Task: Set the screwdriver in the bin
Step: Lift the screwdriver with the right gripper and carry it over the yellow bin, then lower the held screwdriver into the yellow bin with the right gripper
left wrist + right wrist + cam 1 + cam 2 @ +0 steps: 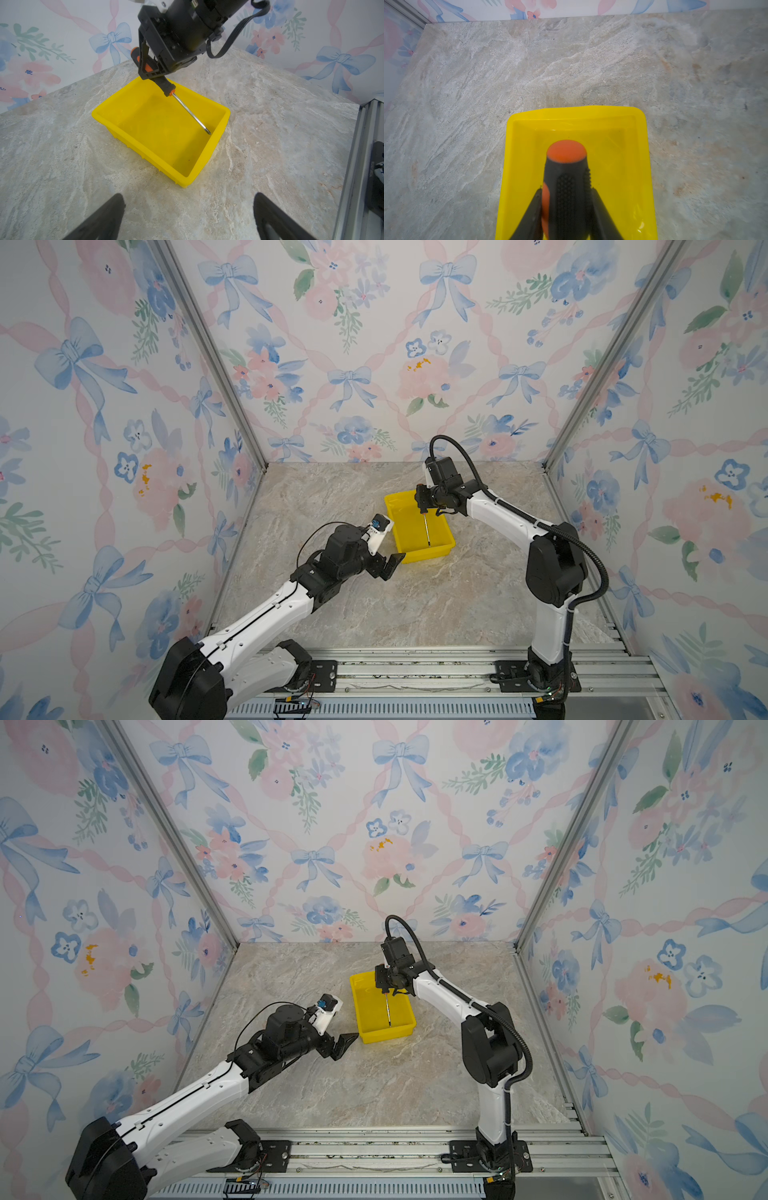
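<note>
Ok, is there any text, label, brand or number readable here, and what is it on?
Nothing can be read in any view.
Black part beside the rail, left wrist view: a line of white print, too blurred to read.
Screwdriver and bin: no markings show.

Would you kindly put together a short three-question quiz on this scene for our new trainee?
1. True or false: the right tool is shut on the screwdriver handle.
2. Which way does the screwdriver's shaft point? A: down into the bin; B: straight up; C: away from the bin.
3. Fill in: the left tool holds nothing and its jaws stand ____.

Key: 1 true; 2 A; 3 open.
</note>
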